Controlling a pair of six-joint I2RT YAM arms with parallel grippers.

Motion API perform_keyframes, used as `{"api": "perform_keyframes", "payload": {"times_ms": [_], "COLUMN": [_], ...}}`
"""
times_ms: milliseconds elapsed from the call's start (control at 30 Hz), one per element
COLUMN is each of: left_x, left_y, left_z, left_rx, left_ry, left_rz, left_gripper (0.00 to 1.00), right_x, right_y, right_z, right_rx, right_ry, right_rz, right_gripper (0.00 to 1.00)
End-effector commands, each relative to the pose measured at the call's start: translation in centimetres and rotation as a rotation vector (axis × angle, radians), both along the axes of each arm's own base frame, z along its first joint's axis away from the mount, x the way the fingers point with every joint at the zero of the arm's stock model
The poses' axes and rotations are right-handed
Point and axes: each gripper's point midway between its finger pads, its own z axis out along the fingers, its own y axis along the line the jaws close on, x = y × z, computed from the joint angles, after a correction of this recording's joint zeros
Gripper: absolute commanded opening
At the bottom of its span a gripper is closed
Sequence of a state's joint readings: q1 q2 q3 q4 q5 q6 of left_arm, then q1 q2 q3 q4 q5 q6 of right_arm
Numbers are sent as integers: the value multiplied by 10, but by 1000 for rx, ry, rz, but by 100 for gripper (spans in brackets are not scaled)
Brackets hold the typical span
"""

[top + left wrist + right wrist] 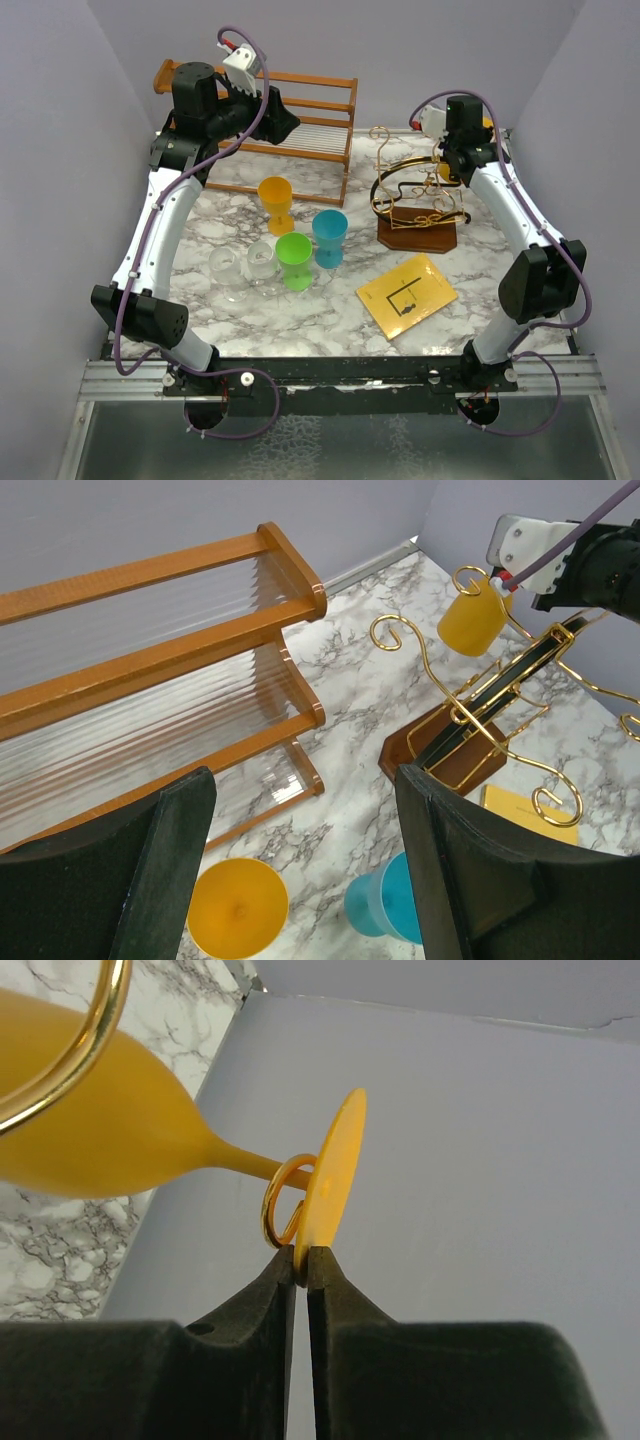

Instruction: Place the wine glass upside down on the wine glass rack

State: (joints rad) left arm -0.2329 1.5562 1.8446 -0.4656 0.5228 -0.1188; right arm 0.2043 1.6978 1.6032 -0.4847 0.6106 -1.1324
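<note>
Wine glass [100, 1130], yellow and plastic-looking, is probably light and stiff with a slick foot. It hangs tilted, bowl lowest, with its stem threaded through a curled hook of the wine glass rack [283, 1200]. The right gripper [302, 1257] pinches the foot's thin rim, a sensible hold. In the left wrist view, the left gripper [305, 800] gapes wide and empty above the table [350, 710]. From above, the right arm stretches forward over the rack, and the left arm is raised beside the wooden slatted shelf [310, 110].

Overhead, two wrist close-ups, rack [418, 236] shared
</note>
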Motion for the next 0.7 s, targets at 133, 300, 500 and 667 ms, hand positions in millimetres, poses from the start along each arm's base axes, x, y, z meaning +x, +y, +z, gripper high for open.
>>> {"api": "perform_keyframes", "payload": {"times_ms": [133,300,500,667], "left_x": [-10,-10,-9,-5], "left_y": [4,5,6,10], "left_z": [18,16,12,7], "left_rx": [0,4,13,35], "left_ry": [-61,-63,-66,-77], "left_rz": [1,1,7,27], "left_gripper": [75,75,75,76], "right_x": [-16,-22,-31,-40], "right_y": [11,11,13,23], "right_z": [5,9,15,19], "right_rx": [61,83,131,225], "right_ry": [5,-3,-15,-23], "right_rz": [30,29,27,50], "right_gripper": [17,23,28,33]}}
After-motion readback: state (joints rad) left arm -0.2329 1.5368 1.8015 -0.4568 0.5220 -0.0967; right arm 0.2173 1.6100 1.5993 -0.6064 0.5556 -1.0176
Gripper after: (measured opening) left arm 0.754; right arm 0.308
